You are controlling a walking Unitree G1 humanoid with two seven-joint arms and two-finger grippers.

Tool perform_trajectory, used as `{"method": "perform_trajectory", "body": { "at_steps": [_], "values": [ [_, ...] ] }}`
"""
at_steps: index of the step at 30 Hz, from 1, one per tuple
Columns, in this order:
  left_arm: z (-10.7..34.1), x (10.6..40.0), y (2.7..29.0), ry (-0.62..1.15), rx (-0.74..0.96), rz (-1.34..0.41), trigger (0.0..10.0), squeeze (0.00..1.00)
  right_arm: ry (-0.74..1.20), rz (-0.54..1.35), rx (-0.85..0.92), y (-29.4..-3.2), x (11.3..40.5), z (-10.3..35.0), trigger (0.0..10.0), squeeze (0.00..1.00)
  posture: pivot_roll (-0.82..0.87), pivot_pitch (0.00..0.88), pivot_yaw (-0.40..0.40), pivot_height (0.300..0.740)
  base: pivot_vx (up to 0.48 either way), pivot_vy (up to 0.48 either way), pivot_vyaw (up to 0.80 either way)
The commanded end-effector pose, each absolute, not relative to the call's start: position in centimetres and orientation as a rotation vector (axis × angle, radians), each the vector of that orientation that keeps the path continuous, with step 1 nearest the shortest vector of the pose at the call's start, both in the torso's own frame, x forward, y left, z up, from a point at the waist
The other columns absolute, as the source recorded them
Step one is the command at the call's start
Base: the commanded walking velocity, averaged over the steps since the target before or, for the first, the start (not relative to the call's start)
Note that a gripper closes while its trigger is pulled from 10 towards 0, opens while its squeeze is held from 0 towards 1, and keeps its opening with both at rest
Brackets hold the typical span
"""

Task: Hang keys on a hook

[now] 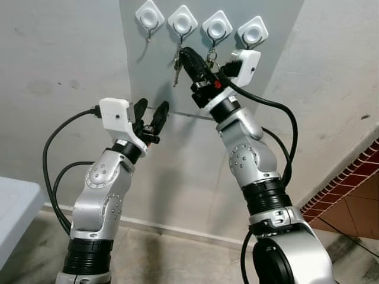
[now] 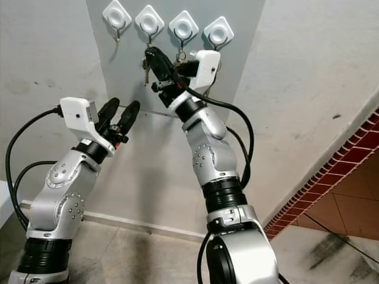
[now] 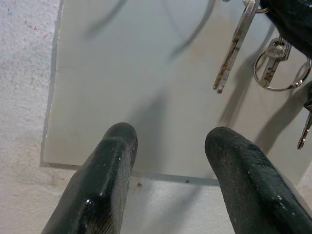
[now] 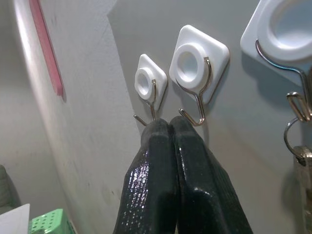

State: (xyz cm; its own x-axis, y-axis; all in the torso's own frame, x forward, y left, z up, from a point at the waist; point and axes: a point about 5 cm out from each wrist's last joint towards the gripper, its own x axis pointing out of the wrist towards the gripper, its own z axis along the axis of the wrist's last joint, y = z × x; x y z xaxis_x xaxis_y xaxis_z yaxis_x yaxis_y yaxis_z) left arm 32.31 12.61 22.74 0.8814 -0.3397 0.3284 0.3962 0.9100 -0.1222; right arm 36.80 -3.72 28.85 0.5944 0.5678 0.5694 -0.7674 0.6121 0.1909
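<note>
- Presently we find our right gripper raised to the second hook from the left, its jaws pressed together; whether they pinch the keys hanging just below that hook, we cannot tell.
- We judge this closeness serves to seat the ring on the hook.
- Our left gripper hovers lower by the grey panel, jaws parted and holding nothing, apparently on standby.

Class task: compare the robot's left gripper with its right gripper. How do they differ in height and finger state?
The right gripper is raised to the row of white hooks, fingers pressed together; the left gripper sits lower, away from the hooks, fingers apart and empty. The right is beside the hanging keys. Both have black fingers.
</note>
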Motion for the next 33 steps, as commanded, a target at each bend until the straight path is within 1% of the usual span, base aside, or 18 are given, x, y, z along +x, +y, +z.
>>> {"method": "perform_trajectory", "body": {
  "at_steps": [1, 15, 25, 33],
  "values": [
    [23.2, 32.1, 12.3, -0.321, -0.194, -0.397, 10.0, 0.00, -0.521, 0.832, 0.460, -3.5, 36.8, 30.0, 10.0, 0.00, 0.10, 0.098, -0.089, 0.740, 0.000, 0.000, 0.00],
    [23.1, 31.9, 12.4, -0.317, -0.210, -0.393, 10.0, 0.00, -0.523, 0.828, 0.539, -3.3, 37.1, 31.1, 10.0, 0.00, 0.10, 0.105, -0.091, 0.740, 0.000, 0.000, 0.00],
    [23.2, 31.9, 12.3, -0.317, -0.218, -0.392, 10.0, 0.00, -0.506, 0.804, 0.565, -3.4, 37.5, 31.3, 10.0, 0.00, 0.09, 0.109, -0.093, 0.740, 0.000, 0.000, 0.00],
    [23.2, 31.9, 12.4, -0.317, -0.228, -0.386, 10.0, 0.00, -0.418, 0.754, 0.617, -3.4, 38.0, 30.9, 10.0, 0.00, 0.09, 0.114, -0.095, 0.740, 0.000, 0.000, 0.00]
  ]
}}
